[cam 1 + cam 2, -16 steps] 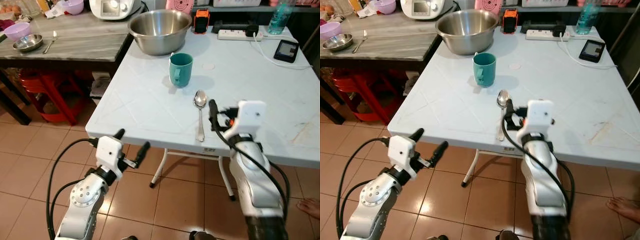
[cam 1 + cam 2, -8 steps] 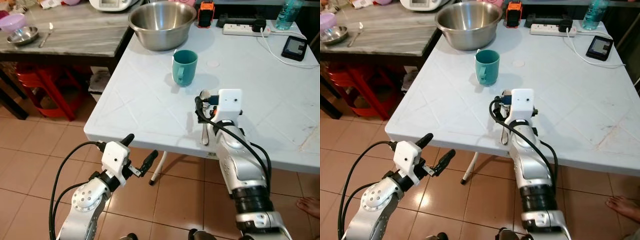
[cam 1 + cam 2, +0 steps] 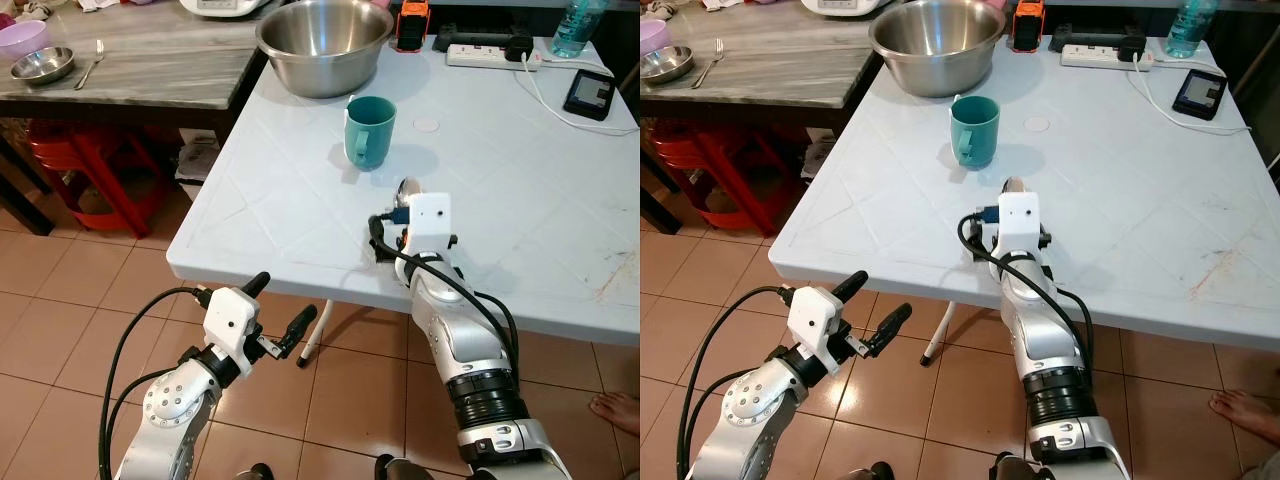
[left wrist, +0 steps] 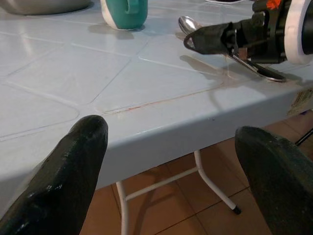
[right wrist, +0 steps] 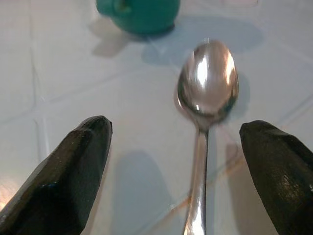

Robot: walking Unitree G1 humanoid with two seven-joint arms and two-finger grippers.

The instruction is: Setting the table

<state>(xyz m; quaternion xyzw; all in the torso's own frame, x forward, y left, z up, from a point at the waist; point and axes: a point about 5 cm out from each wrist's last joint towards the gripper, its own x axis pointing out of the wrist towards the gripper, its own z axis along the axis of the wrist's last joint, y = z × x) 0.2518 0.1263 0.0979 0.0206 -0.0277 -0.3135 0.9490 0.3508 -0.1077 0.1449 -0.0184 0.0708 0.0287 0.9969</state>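
Spoon (image 5: pixel 204 122) lies on white table (image 3: pixel 520 190), centre frame, bowl toward teal mug (image 3: pixel 369 132) | long axis runs fwd between spread fingers of right gripper (image 5: pixel 176 171), nothing grasped | left gripper (image 3: pixel 277 305) agape, lower left below table edge | right arm nearer, prob. picks.

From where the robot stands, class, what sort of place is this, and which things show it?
Most likely a home kitchen or dining area: a white folding table holds a steel mixing bowl, a teal mug and a spoon, with a small kitchen appliance on the grey side table.
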